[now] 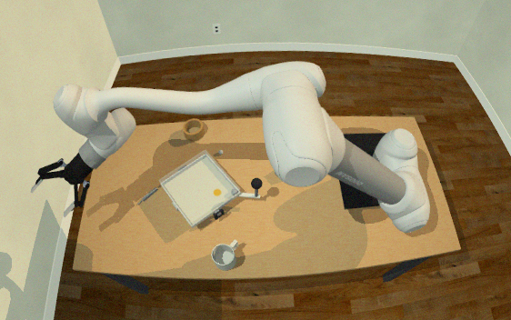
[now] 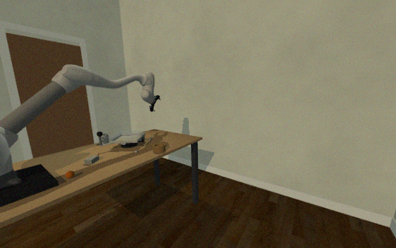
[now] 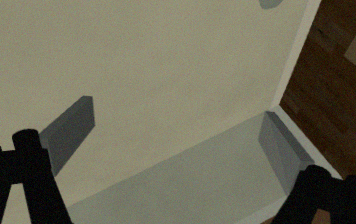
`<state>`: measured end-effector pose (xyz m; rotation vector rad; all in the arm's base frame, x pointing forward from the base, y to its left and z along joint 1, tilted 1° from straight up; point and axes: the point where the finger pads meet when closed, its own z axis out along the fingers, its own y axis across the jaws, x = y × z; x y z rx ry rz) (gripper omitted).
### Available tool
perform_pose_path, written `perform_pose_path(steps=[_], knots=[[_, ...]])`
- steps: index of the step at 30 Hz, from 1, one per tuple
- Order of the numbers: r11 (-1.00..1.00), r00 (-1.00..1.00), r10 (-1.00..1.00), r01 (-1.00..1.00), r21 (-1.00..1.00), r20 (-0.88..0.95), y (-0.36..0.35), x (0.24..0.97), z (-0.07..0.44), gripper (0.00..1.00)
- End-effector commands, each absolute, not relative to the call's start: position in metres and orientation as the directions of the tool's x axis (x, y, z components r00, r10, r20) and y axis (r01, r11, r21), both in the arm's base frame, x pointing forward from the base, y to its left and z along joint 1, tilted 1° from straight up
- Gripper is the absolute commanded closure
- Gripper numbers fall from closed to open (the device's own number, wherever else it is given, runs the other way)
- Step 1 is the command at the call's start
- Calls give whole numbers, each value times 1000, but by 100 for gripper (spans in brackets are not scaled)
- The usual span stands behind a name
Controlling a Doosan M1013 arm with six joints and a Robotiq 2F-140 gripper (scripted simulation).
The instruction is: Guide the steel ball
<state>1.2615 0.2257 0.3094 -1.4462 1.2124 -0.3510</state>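
The square clear-lidded plate [image 1: 200, 187] sits near the middle of the table and also shows in the exterior view [image 2: 130, 138]. An orange printed spot [image 1: 217, 192] lies near its right corner. A small grey ball [image 1: 235, 192] appears to rest in that right corner, apart from the spot. A lever with a black knob [image 1: 256, 184] sticks out from the plate's right side. My gripper [image 1: 52, 195] [image 2: 153, 103] is open and empty, high above the table's left edge, far from the plate. The wrist view shows only wall, floor and my two spread fingers.
A tape roll [image 1: 194, 129] lies behind the plate and a mug [image 1: 224, 255] stands near the front edge. A pen [image 1: 148, 195] lies left of the plate, and a small black object [image 1: 219, 214] sits by its front edge. An orange ball [image 2: 70, 174] and a grey block [image 2: 91, 160] lie near my base.
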Motion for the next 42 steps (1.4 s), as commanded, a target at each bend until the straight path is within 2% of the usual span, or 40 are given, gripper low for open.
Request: perform_pose_path(steps=[1, 20, 28, 31, 34, 35, 42], knots=[[194, 420, -810, -466, -863, -409, 226, 1261, 310, 0], [189, 420, -808, -479, -857, -413, 228, 1254, 309, 0], [95, 381, -798, -684, -723, -466, 252, 1125, 292, 0], [44, 322, -817, -792, -609, -477, 250, 1080, 280, 0], [44, 322, -817, -792, -609, -477, 251, 1065, 278, 0], [21, 281, -836, -842, -539, -472, 247, 1023, 269, 0], [-5, 182, -885, -924, -383, -429, 229, 921, 248, 0]])
